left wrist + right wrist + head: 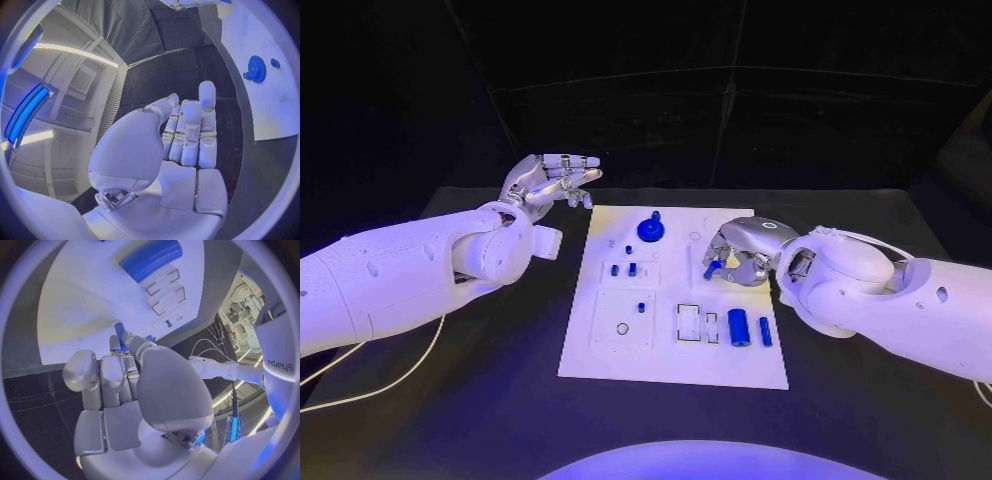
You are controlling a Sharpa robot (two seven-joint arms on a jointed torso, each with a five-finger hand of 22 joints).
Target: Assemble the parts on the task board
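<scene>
My right hand (737,255) pinches blue peg (713,269) over board (733,370). Left hand (548,182) empty, fingers apart, off board. Gear (652,229) seated; cylinders (738,327) loose — I judge most assembly left.

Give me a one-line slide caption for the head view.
Right hand holds a small blue peg over the task board; left hand hovers open beside it.

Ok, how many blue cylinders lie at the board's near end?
2: a thick cylinder and a thin cylinder, side by side near its right edge. The right hand may hide others.
</scene>
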